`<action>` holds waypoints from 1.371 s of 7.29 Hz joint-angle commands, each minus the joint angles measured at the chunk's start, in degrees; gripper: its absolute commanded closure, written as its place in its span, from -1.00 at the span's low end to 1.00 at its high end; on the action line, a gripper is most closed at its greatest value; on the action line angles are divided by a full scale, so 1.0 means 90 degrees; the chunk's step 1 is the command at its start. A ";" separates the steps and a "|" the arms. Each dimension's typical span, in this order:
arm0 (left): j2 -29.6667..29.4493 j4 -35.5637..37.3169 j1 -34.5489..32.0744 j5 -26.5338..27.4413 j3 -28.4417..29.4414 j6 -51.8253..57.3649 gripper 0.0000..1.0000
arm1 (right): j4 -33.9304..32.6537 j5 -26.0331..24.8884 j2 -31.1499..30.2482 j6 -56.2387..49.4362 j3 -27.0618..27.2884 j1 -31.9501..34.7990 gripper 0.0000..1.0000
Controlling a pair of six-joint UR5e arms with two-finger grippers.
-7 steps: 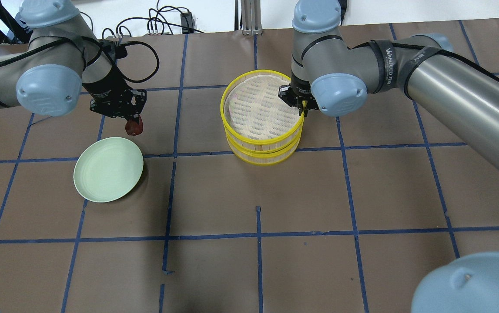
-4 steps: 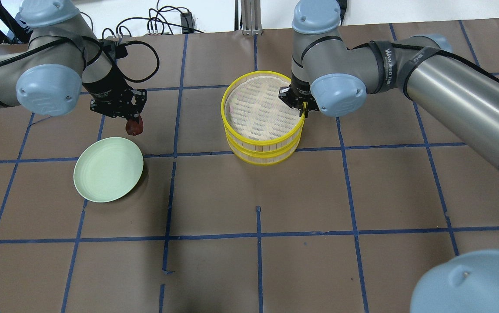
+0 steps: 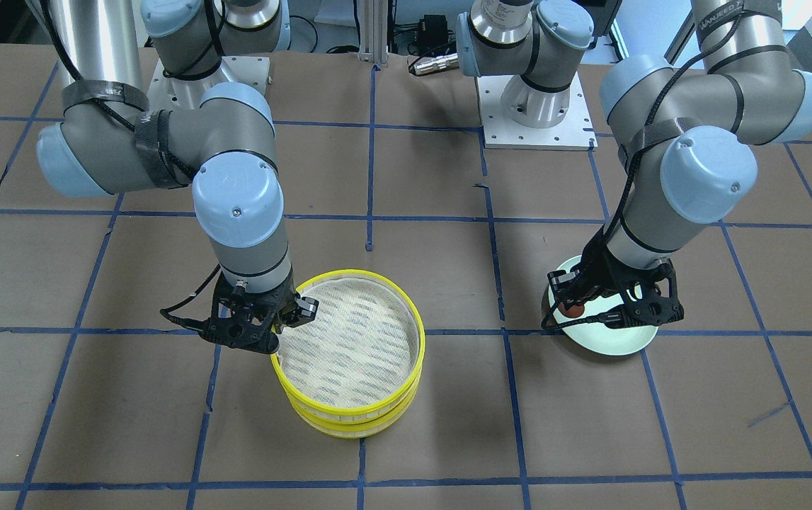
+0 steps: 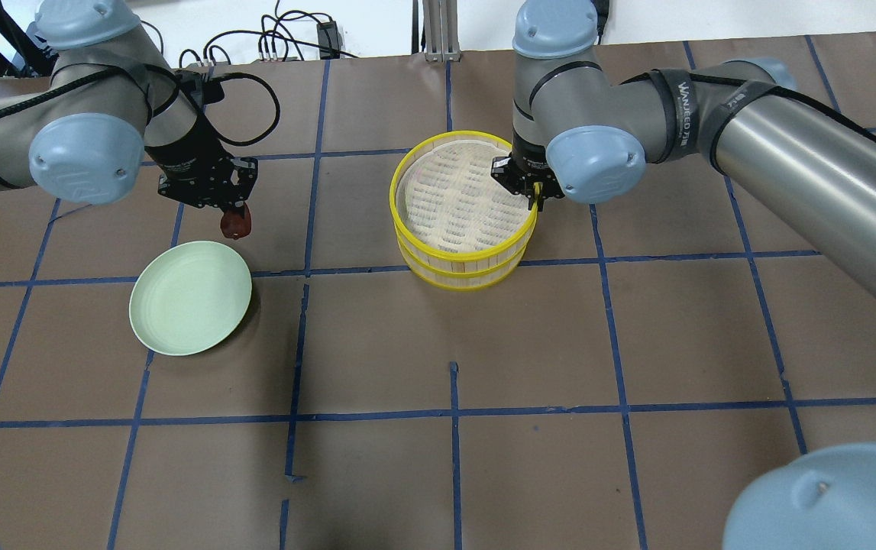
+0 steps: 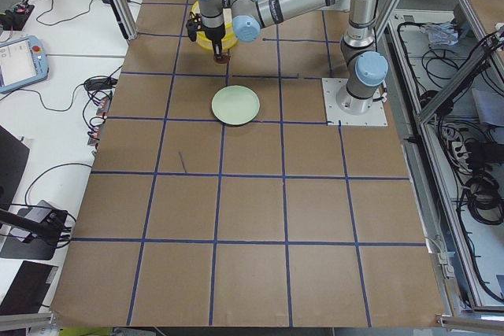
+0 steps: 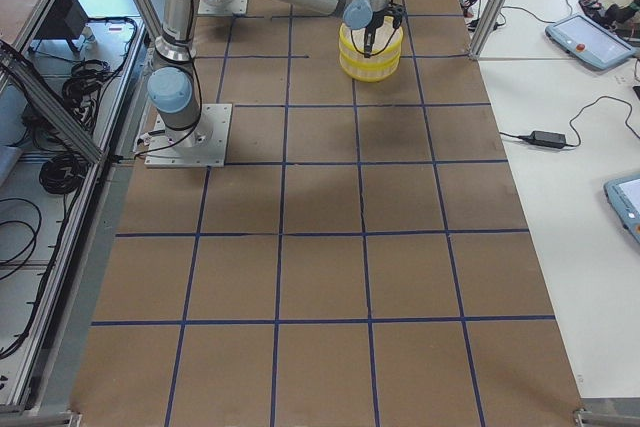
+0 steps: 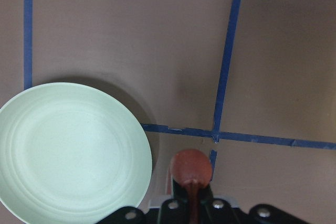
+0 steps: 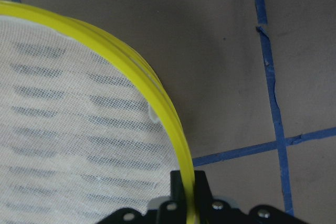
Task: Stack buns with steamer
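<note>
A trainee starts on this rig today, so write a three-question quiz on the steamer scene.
1. True or false: the green plate is empty.
2. What do the jaws of the left gripper hold? A) a white bun B) the reddish-brown bun C) a spoon
3. Fill in the blank: the jaws of the right gripper are shut on the ____ of the upper steamer tray.

Key: 1 true; 2 B; 3 rim.
</note>
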 commanded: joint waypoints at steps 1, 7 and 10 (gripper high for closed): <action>0.0007 0.0000 0.0000 0.0011 -0.0019 0.0000 0.84 | 0.0027 0.0028 0.0024 -0.0014 -0.0018 -0.0010 0.71; 0.0026 0.0019 0.0000 0.0002 -0.0019 0.0000 0.84 | -0.0042 0.0028 0.0033 -0.0005 -0.0027 -0.0010 0.65; 0.0026 0.0010 0.0000 0.0001 -0.0029 0.0000 0.84 | -0.0061 0.0067 0.0033 0.0015 -0.0027 -0.0010 -0.03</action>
